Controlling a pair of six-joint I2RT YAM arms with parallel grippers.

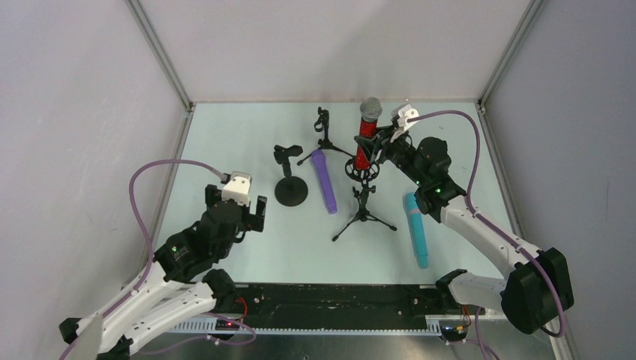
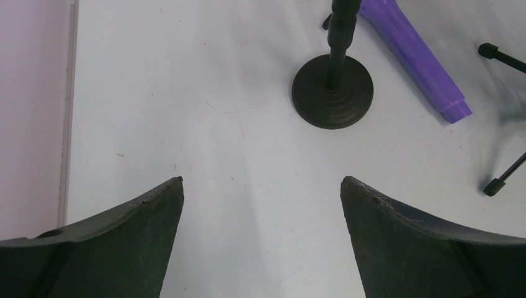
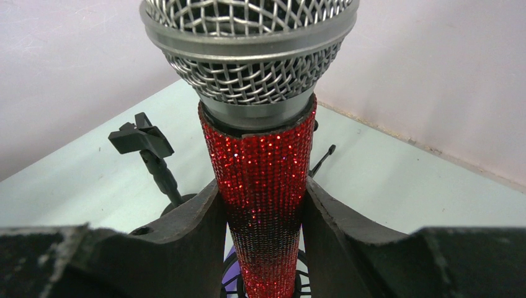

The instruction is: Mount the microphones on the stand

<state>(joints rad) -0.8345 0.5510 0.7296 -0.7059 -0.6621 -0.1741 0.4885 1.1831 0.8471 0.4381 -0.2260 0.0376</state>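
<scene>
The right gripper (image 1: 381,146) pinches the red microphone (image 3: 263,161) upright, so its bottom can slide into the stand (image 1: 354,171). The left gripper (image 2: 262,186) hangs spread wide, empty. The purple microphone (image 1: 325,180) and teal microphone (image 1: 416,229) lie flat.

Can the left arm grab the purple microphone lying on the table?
Probably yes. The left gripper is open and empty, and the purple microphone lies unheld on the table. The round-base stand sits between them, so the arm would likely have to reach over or around it.
</scene>
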